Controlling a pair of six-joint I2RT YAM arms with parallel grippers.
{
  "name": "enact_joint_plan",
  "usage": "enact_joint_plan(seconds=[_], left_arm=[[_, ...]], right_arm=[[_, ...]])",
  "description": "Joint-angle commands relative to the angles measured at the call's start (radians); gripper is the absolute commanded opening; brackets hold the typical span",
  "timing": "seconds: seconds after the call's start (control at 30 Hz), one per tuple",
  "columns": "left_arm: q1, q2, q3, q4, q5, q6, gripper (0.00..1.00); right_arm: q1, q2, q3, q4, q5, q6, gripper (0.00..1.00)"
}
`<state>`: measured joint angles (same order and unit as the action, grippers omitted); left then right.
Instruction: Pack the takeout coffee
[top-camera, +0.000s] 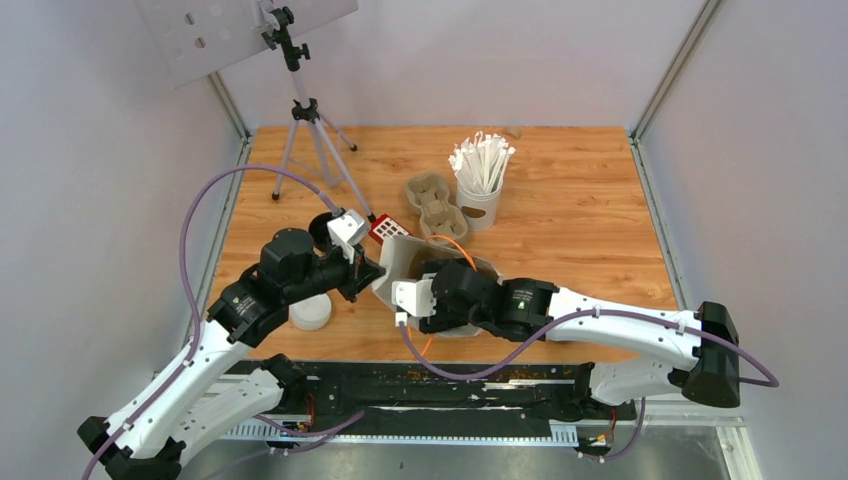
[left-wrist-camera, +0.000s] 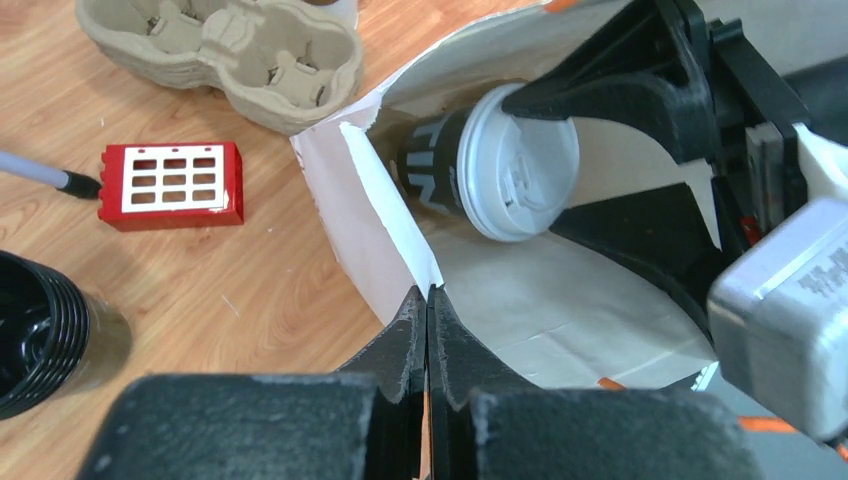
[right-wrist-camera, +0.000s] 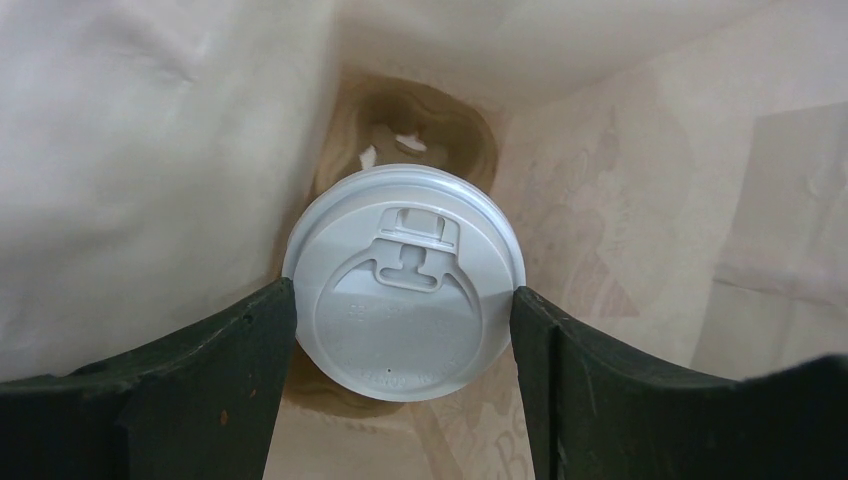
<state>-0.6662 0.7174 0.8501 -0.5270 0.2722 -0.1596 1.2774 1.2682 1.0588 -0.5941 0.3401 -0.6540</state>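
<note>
With the left gripper (left-wrist-camera: 428, 312) pinched shut on the rim of the paper bag (left-wrist-camera: 368, 225) and the right gripper (right-wrist-camera: 403, 305) clamping the lidded coffee cup (right-wrist-camera: 402, 262) inside, above a pulp tray (right-wrist-camera: 425, 128), the cup could miss its well and tip.

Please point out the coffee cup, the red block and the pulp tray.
coffee cup (left-wrist-camera: 520, 170): left wrist view, middle of its white lid.
red block (left-wrist-camera: 172, 184): left wrist view, its white grid face.
pulp tray (left-wrist-camera: 228, 38): left wrist view, its middle ridge.
</note>
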Motion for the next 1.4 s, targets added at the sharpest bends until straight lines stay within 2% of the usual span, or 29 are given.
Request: enact_joint_plan(seconds=[0.0, 0.07, 0.23, 0.3, 0.43, 0.63, 0.77, 0.93, 1.0, 1.27, 1.37], left_arm=[[0.0, 0.025, 0.011, 0.104, 0.0, 0.031, 0.0], [0.0, 0.044, 0.017, 0.091, 0.005, 0.03, 0.04], [0.0, 0.075, 0.032, 0.02, 0.019, 0.016, 0.29], [0.0, 0.08, 0.053, -0.028, 0.015, -0.003, 0.36], [0.0, 0.074, 0.087, -0.145, 0.021, -0.071, 0.51], [0.0, -0.01, 0.068, -0.21, 0.016, -0.102, 0.63], [0.0, -0.023, 0.064, -0.217, 0.057, -0.117, 0.69], [0.0, -0.005, 0.075, -0.147, 0.135, -0.178, 0.74], [0.0, -0.006, 0.063, -0.115, 0.124, -0.188, 0.74], [0.0, 0.042, 0.074, -0.098, 0.055, -0.164, 0.68], [0.0, 0.051, 0.078, -0.084, 0.069, -0.156, 0.58]], right_arm=[[-0.068, -0.051, -0.008, 0.021, -0.008, -0.068, 0.66], [-0.091, -0.063, -0.004, 0.019, -0.07, -0.078, 0.66], [-0.09, -0.051, 0.028, -0.056, -0.204, 0.001, 0.66], [-0.09, -0.044, 0.046, -0.082, -0.238, 0.031, 0.66], [-0.089, -0.049, 0.049, -0.115, -0.227, 0.059, 0.66], [-0.072, -0.056, 0.005, -0.116, -0.195, 0.066, 0.66], [-0.07, -0.064, -0.005, -0.079, -0.161, 0.057, 0.65], [-0.05, -0.062, 0.006, -0.056, -0.137, 0.054, 0.65], [-0.045, -0.06, 0.006, -0.051, -0.129, 0.059, 0.65], [-0.008, -0.067, 0.017, -0.052, -0.094, 0.067, 0.64], [0.005, -0.056, 0.027, -0.082, -0.044, 0.046, 0.64]])
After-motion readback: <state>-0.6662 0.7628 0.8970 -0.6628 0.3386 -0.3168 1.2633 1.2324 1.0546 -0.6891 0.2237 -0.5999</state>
